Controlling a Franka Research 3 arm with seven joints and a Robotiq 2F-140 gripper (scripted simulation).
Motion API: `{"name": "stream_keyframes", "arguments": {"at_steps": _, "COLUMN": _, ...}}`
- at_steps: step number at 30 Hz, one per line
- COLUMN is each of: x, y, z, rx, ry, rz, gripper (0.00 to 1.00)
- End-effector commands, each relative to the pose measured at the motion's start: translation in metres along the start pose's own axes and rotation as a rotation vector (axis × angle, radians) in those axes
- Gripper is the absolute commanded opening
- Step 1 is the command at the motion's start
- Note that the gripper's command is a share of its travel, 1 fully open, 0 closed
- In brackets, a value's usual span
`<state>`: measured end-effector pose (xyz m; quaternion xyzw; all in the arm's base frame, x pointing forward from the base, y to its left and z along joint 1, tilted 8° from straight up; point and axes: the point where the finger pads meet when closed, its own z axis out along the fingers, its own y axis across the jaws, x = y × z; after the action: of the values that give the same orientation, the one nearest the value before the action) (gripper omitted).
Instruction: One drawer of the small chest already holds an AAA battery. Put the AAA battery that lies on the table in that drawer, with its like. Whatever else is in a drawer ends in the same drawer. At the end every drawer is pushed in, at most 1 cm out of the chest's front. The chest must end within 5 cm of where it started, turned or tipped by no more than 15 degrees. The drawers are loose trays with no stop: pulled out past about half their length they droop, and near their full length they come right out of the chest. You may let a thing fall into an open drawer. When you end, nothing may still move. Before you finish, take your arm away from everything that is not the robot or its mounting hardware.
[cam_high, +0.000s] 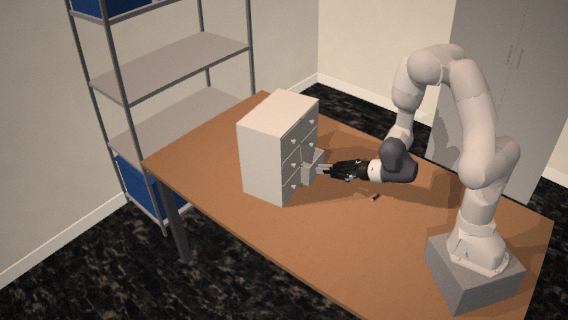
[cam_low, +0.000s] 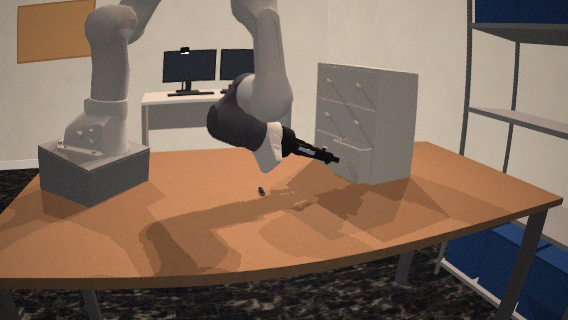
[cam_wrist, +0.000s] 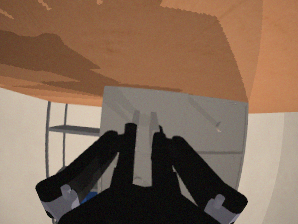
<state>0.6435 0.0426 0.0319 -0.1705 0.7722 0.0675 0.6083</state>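
Note:
The small white chest (cam_high: 277, 147) stands on the brown table and also shows in the exterior view (cam_low: 367, 122). One drawer (cam_high: 311, 171) in its lower part, on the side nearer the arm, is pulled out a little; its inside is hidden. My gripper (cam_high: 320, 170) reaches level at that drawer's front, fingers closed narrowly on its small knob; it also shows in the exterior view (cam_low: 334, 160) and the wrist view (cam_wrist: 144, 132). The AAA battery (cam_high: 375, 198) lies on the table below my wrist, apart from the gripper, and shows in the exterior view (cam_low: 261, 190).
A metal shelf rack (cam_high: 160, 75) stands behind the table's far left edge. The arm's base block (cam_high: 472, 272) sits at the table's near right corner. A grey cabinet (cam_high: 510, 75) stands behind the arm.

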Motion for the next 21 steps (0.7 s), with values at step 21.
{"name": "stream_keyframes", "arguments": {"at_steps": 21, "x": 0.01, "y": -0.001, "z": -0.026, "rx": 0.0, "ry": 0.001, "rz": -0.005, "gripper": 0.08}}
